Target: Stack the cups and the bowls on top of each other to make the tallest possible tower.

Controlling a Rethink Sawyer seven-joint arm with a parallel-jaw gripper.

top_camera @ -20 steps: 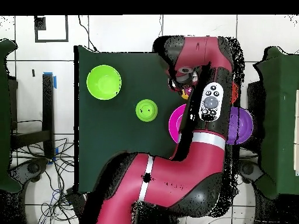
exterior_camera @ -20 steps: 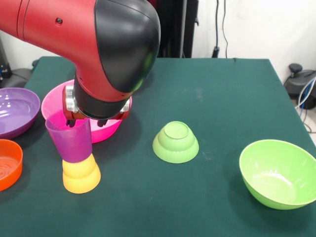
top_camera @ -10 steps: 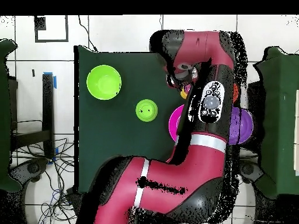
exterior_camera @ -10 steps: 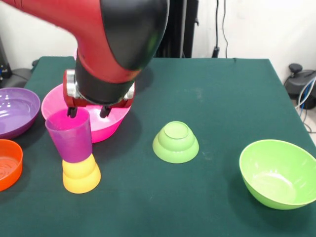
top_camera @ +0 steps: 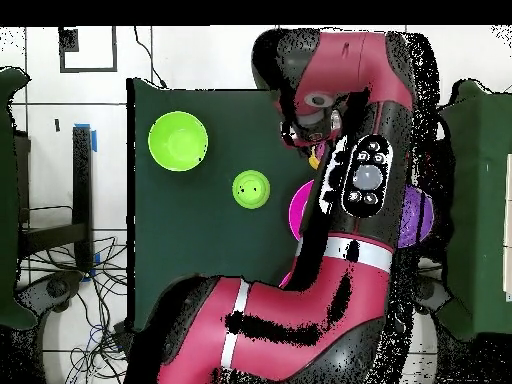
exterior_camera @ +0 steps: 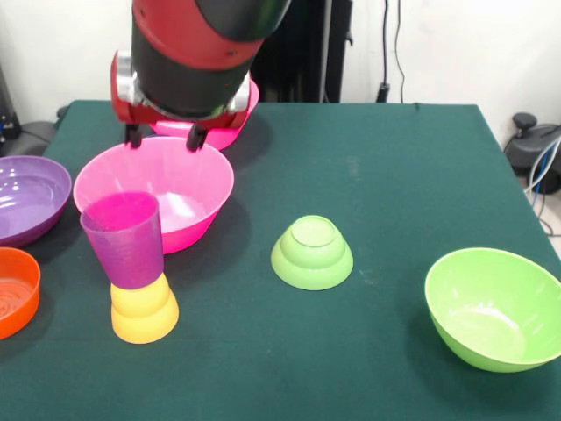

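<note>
A translucent purple cup (exterior_camera: 125, 239) stands upright on an upside-down yellow-orange cup (exterior_camera: 143, 309) at the front left of the table. My gripper (exterior_camera: 163, 138) hangs open and empty high above this small stack, with a large hot pink bowl (exterior_camera: 180, 189) beyond it. Both fingertips show dark against that bowl. A second pink bowl (exterior_camera: 232, 128) peeks out behind the gripper. A small green bowl (exterior_camera: 312, 253) (top_camera: 251, 188) lies upside down mid-table. A large lime green bowl (exterior_camera: 493, 307) (top_camera: 178, 140) sits open side up.
A wide purple bowl (exterior_camera: 26, 197) and a shallow orange bowl (exterior_camera: 13, 289) sit at the left edge in the front view. In the overhead view the arm (top_camera: 365, 180) covers most of that side, leaving slivers of the pink bowl (top_camera: 297, 208) and the purple bowl (top_camera: 418, 215).
The gripper has risen almost straight up from the purple cup, which stays standing on the yellow-orange cup. The bowls have not moved.
</note>
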